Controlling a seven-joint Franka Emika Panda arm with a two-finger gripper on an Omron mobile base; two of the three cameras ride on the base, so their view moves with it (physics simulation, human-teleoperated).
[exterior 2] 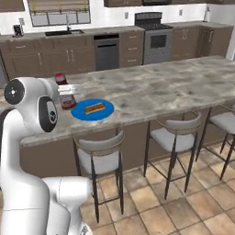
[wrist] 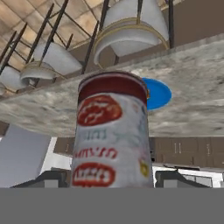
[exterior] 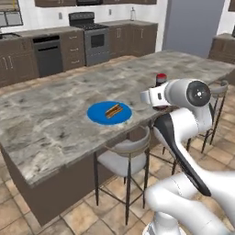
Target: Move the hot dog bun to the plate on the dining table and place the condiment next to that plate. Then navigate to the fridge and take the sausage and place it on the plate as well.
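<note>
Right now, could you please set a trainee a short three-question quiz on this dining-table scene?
1. True or false: the hot dog bun lies on the blue plate.
2. What stands between the gripper fingers: A the condiment bottle, B the sausage, C a cup?
3. Fill in: below the dining table edge nearest the plate stands a ___.

Key: 1 true; 2 A; 3 stool.
</note>
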